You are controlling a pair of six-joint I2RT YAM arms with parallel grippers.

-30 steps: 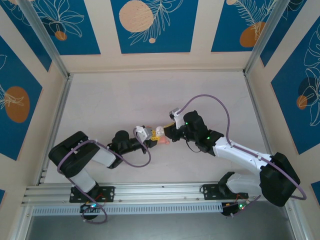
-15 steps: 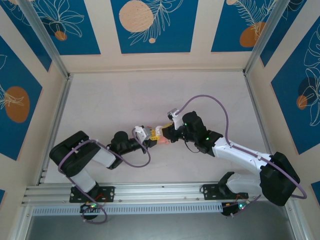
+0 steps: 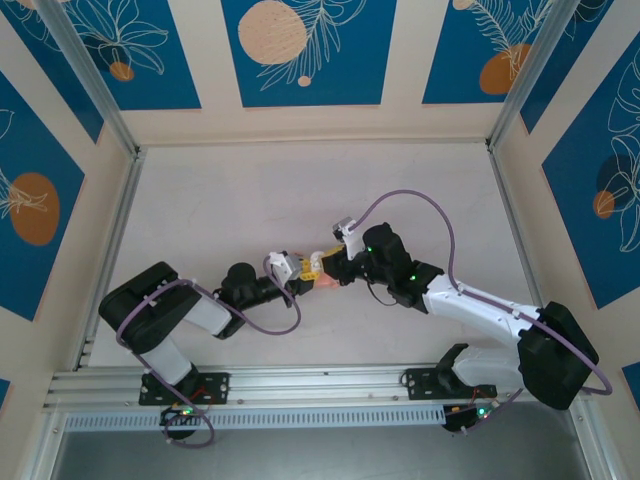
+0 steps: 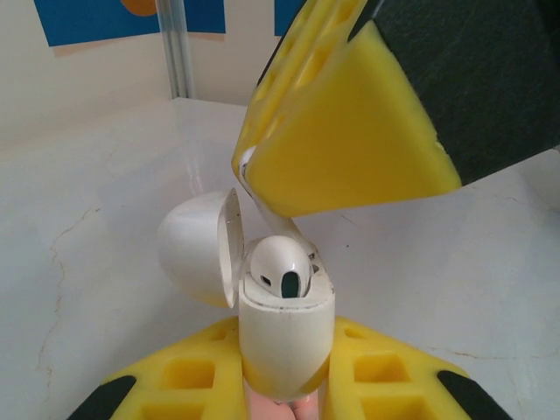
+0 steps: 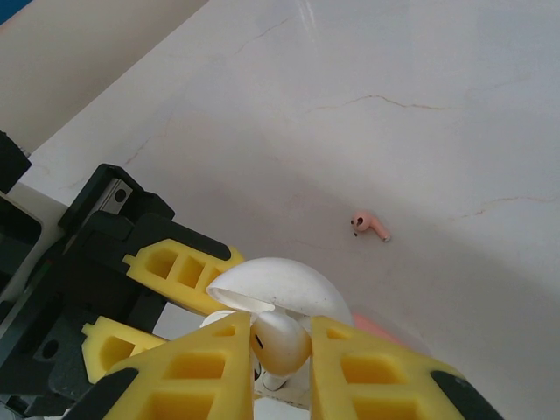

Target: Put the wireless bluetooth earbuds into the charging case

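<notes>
My left gripper (image 4: 284,372) is shut on the charging case (image 4: 286,328), which stands upright between the yellow fingers (image 4: 179,378). The case looks pale here, with a pink patch under it, and its lid (image 4: 194,249) hangs open to the left. A pale earbud (image 4: 282,267) sits head-up in the case mouth. My right gripper (image 5: 282,325) is right above, shut on another pale earbud beside the lid (image 5: 282,284). A third, pink earbud (image 5: 370,225) lies loose on the table beyond. From above, the left gripper (image 3: 298,272) and right gripper (image 3: 322,266) meet mid-table.
The pale marbled table (image 3: 250,200) is boxed in by cream walls with blue panels (image 3: 300,50). An aluminium rail (image 3: 320,380) runs along the near edge. The left arm's black wrist (image 5: 79,262) sits close to my right fingers.
The right gripper has edged slightly left toward the case. The left gripper holds still with the case.
</notes>
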